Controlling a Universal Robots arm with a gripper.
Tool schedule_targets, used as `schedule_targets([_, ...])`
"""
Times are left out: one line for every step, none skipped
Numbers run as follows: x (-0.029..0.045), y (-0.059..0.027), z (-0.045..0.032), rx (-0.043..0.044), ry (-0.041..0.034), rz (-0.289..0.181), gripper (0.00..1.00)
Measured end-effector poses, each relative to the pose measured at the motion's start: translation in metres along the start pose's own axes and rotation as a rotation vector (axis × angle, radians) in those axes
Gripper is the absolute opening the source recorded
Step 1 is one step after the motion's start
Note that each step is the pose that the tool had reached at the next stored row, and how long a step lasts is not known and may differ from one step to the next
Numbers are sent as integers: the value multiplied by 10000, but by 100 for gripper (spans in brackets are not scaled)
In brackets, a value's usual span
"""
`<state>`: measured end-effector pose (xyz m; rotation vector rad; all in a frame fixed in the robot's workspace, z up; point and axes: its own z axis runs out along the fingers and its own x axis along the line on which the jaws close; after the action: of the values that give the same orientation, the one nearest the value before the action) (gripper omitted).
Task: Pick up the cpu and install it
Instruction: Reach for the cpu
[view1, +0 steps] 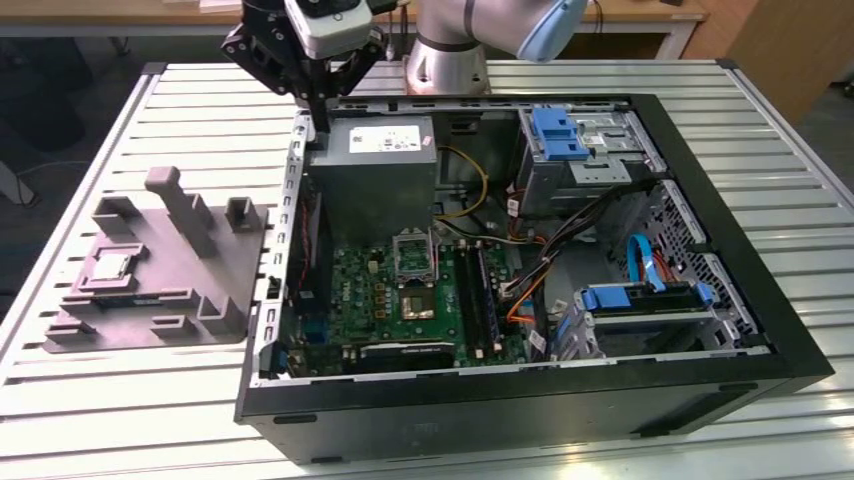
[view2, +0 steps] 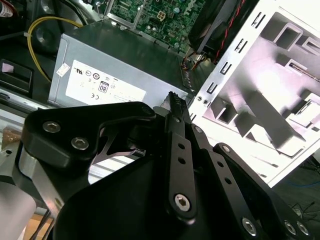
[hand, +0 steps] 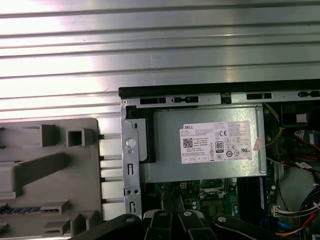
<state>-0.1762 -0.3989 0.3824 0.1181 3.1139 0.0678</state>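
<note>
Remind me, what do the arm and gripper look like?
The arm is silver-grey tubing with a pale blue joint cap. The gripper is matte black, built from jointed bars fastened with silver screws, with a light grey box mounted on it.

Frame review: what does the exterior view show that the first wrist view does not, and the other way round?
Exterior view's own: the cpu lying in its tray pocket, the blue drive caddies, the arm's base. First wrist view's own: a straight-down look at the screwed metal bracket at the case corner. Shared: grey tray, power supply, case, and the gripper, shut and empty, near that corner.
</note>
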Motion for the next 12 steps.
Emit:
schedule_targets([1, 0, 0, 1, 0, -1, 11])
schedule_targets([3, 0, 0, 1, 1, 0, 11])
schedule_targets([5, -1, 0, 1, 1, -1, 11])
schedule_targets([12, -2, 0, 1, 1, 1, 11])
schedule_targets([18, -2, 1, 1, 1, 1, 11])
schedule_targets([25, -2, 1, 1, 1, 0, 11])
schedule_targets([31, -3, 1, 1, 1, -1, 11])
schedule_targets([45, -4, 1, 1, 2, -1, 11])
schedule_targets([64, -5, 2, 1, 1, -1, 11])
schedule_targets([88, -7, 2, 1, 2, 0, 11])
schedule_targets([102, -8, 3, 0, 1, 0, 11])
schedule_targets([113, -9, 4, 0, 1, 1, 11])
